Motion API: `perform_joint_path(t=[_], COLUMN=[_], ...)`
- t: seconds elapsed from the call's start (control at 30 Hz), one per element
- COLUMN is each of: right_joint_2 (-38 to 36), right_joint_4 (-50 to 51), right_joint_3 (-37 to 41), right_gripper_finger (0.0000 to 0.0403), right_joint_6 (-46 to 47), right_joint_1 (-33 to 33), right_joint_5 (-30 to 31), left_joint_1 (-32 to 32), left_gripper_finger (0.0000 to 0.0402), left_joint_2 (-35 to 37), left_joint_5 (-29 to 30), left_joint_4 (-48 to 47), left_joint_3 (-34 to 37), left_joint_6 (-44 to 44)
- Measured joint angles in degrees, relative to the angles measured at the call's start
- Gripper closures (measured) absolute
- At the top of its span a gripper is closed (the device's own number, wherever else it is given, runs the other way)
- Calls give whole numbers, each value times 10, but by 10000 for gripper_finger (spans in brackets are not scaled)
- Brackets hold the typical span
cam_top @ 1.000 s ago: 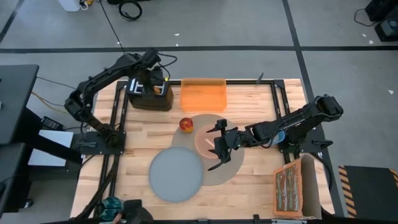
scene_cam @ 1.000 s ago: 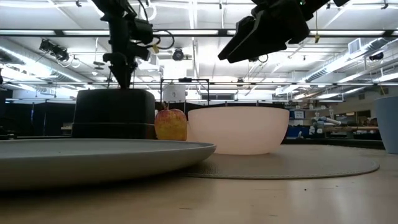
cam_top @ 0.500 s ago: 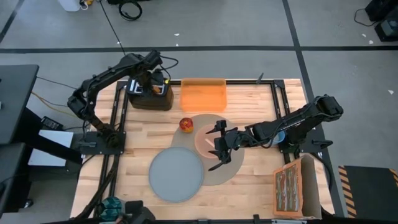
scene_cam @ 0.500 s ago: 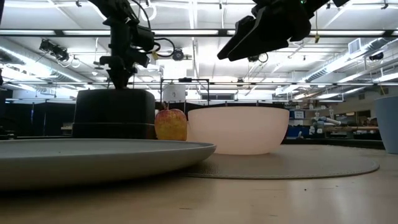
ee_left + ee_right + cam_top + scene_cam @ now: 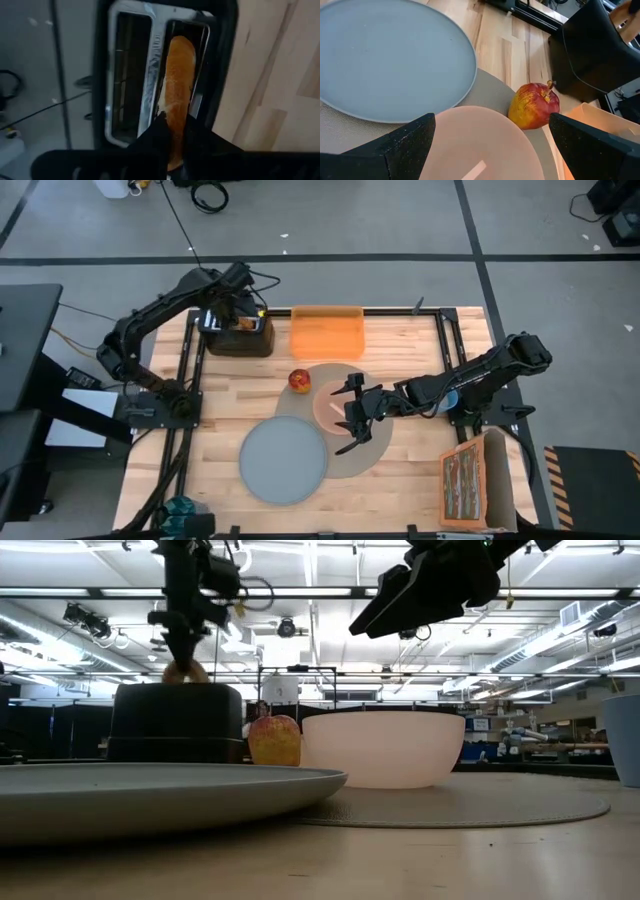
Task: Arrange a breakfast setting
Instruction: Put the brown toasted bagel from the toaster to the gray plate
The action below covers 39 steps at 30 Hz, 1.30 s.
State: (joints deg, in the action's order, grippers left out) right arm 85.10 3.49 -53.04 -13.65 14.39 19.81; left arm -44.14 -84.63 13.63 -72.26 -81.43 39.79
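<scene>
A browned bagel (image 5: 176, 75) stands on edge in one slot of the black toaster (image 5: 240, 338) at the table's far left. My left gripper (image 5: 234, 315) is above the toaster and shut on the bagel, whose top shows just above the toaster in the low view (image 5: 186, 671). My right gripper (image 5: 352, 416) hangs wide open and empty above the translucent pink bowl (image 5: 332, 406). The bowl sits on the round grey-brown placemat (image 5: 378, 442). The grey plate (image 5: 284, 462) overlaps the placemat's near left edge. The red apple (image 5: 299, 380) lies at the mat's far edge. The blue cup (image 5: 625, 740) stands at the right. My left gripper pinches the bagel's upper edge (image 5: 172, 112) between its two fingers (image 5: 152, 135). The fingers come from above and point down. The bagel stands upright on edge, its lower part inside the toaster slot.
An orange tray (image 5: 326, 332) lies at the far edge, right of the toaster. A cardboard box (image 5: 474, 480) stands at the near right corner. Bare wood shows between the toaster and the plate (image 5: 230, 395).
My left gripper has gone up above the toaster, shut on the bagel. The bagel's top now shows above the toaster, where before it was hidden in the slot. My right gripper has kept still.
</scene>
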Motion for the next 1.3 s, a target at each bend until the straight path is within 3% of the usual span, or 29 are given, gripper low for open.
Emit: perform_joint_path(t=[0.4,0.53,0.67,0.87,1.07,1.3], right_joint_2=[0,0,0,0,0,0], right_joint_4=[-19,-21,-32,-30,-22,-22], right_joint_3=[0,0,0,-29,-63,-71], right_gripper_finger=[4,4,4,4,4,4], right_joint_6=[0,0,-1,-15,-40,-75], right_joint_1=[-4,-12,-15,-5,33,94], right_joint_5=[1,1,5,40,64,89], left_joint_1=[81,130,192,331,480,608], left_gripper_finger=[366,366,365,365,370,369], left_joint_2=[136,176,202,210,209,209], left_joint_5=[6,-36,-77,-86,-80,-54], left_joint_4=[-26,-24,-23,-17,76,209], left_joint_3=[-73,-74,-72,-71,2,131], left_joint_6=[-69,-130,-194,-297,-336,-370])
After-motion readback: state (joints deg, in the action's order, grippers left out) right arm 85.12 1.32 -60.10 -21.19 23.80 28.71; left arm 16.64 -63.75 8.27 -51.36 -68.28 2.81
